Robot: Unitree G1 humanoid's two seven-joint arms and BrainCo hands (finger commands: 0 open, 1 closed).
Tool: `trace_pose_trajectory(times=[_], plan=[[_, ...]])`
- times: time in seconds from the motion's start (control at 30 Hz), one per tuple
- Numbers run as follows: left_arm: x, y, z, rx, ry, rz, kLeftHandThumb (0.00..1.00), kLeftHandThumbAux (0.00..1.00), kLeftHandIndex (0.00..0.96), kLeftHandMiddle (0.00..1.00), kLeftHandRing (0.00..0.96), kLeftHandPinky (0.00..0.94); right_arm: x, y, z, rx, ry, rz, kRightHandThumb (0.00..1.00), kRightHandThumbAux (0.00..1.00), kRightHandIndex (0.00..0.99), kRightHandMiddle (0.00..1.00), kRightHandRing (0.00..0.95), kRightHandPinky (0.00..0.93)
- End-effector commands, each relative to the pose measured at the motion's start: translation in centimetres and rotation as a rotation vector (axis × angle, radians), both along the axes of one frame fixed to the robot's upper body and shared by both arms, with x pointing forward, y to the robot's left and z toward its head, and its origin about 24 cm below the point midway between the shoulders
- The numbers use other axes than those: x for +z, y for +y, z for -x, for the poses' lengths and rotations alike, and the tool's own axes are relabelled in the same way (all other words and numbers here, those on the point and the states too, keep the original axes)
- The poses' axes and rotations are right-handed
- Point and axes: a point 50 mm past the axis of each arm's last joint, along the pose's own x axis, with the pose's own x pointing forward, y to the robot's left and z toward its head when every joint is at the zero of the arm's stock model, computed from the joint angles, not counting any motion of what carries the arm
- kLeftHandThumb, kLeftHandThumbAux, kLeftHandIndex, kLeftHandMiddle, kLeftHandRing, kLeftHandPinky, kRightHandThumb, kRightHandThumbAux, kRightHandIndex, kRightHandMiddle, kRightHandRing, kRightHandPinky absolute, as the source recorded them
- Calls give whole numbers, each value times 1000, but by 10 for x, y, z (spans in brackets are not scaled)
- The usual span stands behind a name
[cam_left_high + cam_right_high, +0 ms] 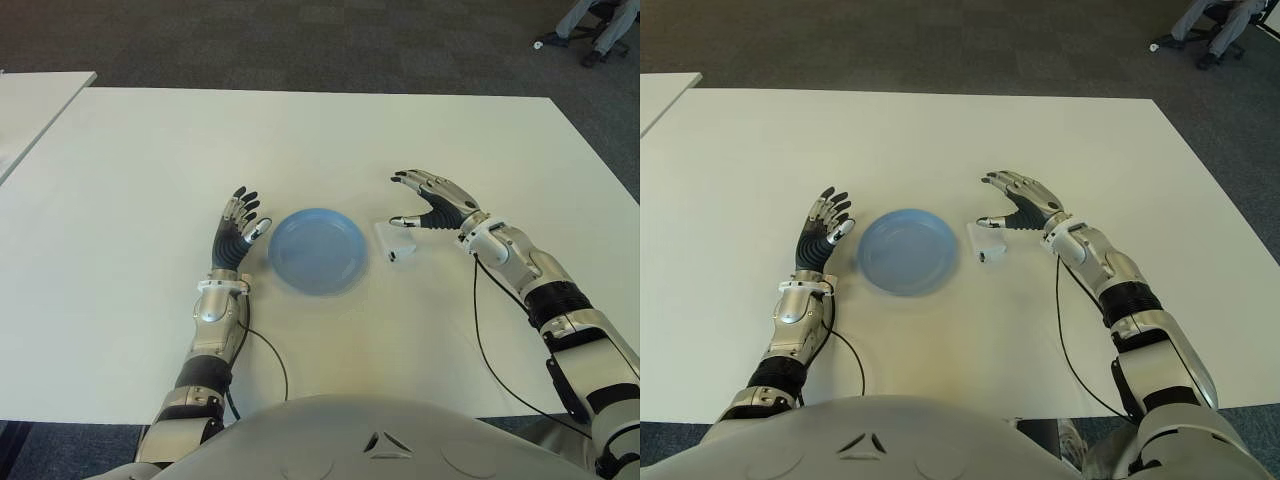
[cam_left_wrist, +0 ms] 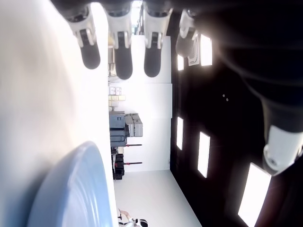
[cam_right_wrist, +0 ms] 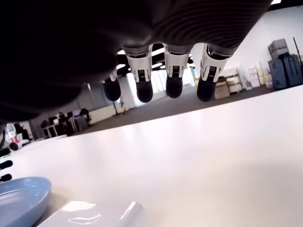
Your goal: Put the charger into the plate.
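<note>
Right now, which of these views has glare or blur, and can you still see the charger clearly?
Left wrist view: bright background washes out, the plate edge looks soft. Right wrist view: the hand is a dark silhouette against the bright room, and the charger shows shiny highlights at the frame edge. Eye views: even light, the charger lies plainly on the table beside the plate, under the right hand.

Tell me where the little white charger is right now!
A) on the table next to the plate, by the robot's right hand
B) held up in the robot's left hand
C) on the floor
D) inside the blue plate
A: the charger lies on the table just beside the blue plate, under the open fingers of the right hand; the left hand on the plate's other side holds nothing.
</note>
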Motion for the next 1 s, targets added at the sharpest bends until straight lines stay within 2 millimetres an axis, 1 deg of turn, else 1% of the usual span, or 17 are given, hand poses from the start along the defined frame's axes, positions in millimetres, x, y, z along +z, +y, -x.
trace_pose_trajectory(times=[0.03,0.27,0.37,0.77,1.0], plan=[[-17,2,13,-10,94,5,0,549,64,152,148,145,0,-5,4,15,47,18,258,220,0,0,0,0],[-17,3,12,-14,97,8,0,550,64,156,150,146,4,-8,6,38,86,31,246,188,0,0,0,0],[-18,4,12,-18,102,7,0,551,62,155,149,142,6,-12,10,64,96,39,245,176,0,0,0,0],[-18,5,11,-23,105,-3,0,544,58,151,146,146,9,-17,15,139,69,119,229,186,0,0,0,0],[-18,6,11,-22,111,-9,0,537,62,147,141,138,5,-18,17,169,31,142,212,191,0,0,0,0]])
